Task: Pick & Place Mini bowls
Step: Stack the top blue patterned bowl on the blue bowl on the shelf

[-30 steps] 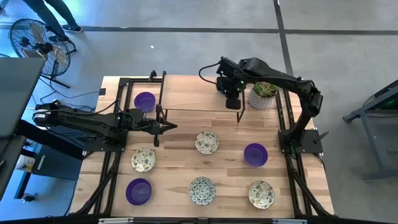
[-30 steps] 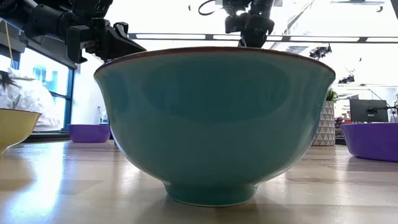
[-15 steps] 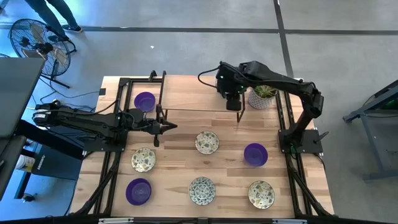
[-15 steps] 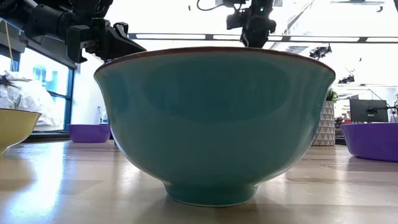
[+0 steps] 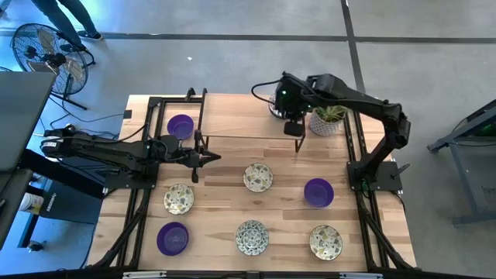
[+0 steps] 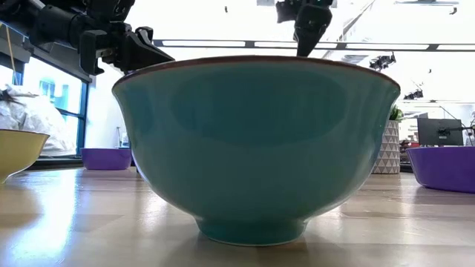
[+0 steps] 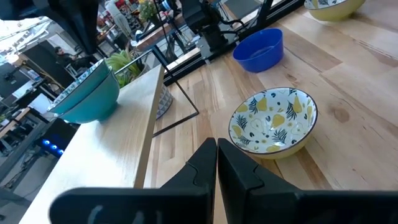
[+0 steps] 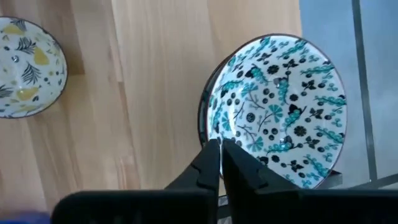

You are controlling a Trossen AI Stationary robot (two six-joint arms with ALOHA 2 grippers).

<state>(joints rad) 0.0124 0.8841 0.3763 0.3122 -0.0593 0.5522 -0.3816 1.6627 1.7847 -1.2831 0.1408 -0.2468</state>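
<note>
Near the table's far edge we see the right gripper raised beside the potted plant, clenched on nothing. The left gripper hangs clenched and empty mid-table. The mini bowls sit spread toward the near edge, one purple bowl far-left.

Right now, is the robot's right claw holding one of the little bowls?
No. The right gripper is shut with nothing between its fingers, above the teal-patterned bowl at the table's far edge.
</note>
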